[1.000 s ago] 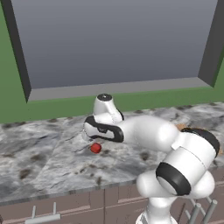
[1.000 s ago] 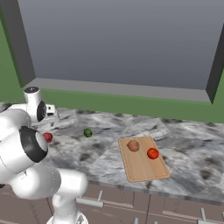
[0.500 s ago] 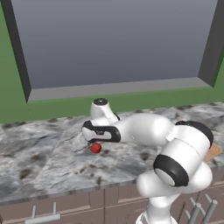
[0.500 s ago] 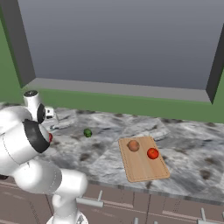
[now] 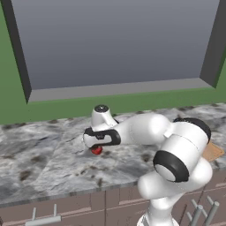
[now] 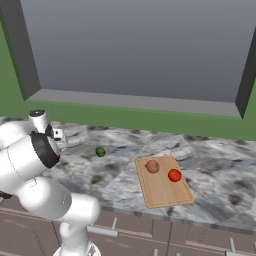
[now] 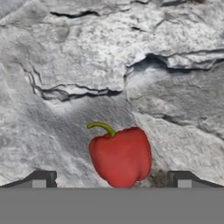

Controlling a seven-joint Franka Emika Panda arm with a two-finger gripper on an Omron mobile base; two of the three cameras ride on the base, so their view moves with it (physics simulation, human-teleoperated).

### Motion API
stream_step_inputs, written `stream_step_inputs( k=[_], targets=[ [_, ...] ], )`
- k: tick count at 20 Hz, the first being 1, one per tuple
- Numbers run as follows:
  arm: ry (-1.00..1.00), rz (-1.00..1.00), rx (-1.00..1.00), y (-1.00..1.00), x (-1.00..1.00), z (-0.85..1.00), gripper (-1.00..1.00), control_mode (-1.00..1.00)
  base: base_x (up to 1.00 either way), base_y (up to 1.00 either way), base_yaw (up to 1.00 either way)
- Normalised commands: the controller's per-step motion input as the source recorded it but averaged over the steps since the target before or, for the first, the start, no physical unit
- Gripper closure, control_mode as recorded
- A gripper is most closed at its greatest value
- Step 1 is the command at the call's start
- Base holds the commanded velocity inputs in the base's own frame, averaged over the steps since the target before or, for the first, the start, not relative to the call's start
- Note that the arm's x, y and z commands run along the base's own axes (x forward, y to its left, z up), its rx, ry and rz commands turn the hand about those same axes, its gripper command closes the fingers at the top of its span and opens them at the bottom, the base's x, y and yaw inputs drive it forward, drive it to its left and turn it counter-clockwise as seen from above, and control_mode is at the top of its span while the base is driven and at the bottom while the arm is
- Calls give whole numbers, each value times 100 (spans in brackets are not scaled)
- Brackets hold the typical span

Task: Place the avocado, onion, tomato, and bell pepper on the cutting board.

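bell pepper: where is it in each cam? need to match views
Left base view: bell pepper left of centre, on the grey marble counter, tucked under the robot's hand.
Right base view: not visible; the arm covers that stretch of counter at the far left.
Hand view: lower centre, lying on the counter between the open pincer tips, green stem towards the upper left.
Shared landmark: the marble counter.

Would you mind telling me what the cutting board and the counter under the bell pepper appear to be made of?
The cutting board looks like light tan wood, matte, with faint lengthwise grain. The counter looks like grey-white marble or granite, given its dark veins and mottling, though the sheen is hard to judge. The bell pepper looks smooth and slightly glossy.
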Motion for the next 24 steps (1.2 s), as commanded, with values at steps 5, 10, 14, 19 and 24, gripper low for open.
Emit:
stream_step_inputs(
  k=[5, 10, 14, 19, 24],
  targets=[
    [0, 0, 0, 0, 0, -24, -100, -100, 0, 0, 0],
    [0, 0, 0, 0, 0, -23, -100, -100, 0, 0, 0],
    [0, 0, 0, 0, 0, -21, -100, -100, 0, 0, 0],
    [0, 0, 0, 0, 2, -19, 100, -100, 0, 0, 0],
    [0, 0, 0, 0, 1, -12, 100, -100, 0, 0, 0]
  ],
)
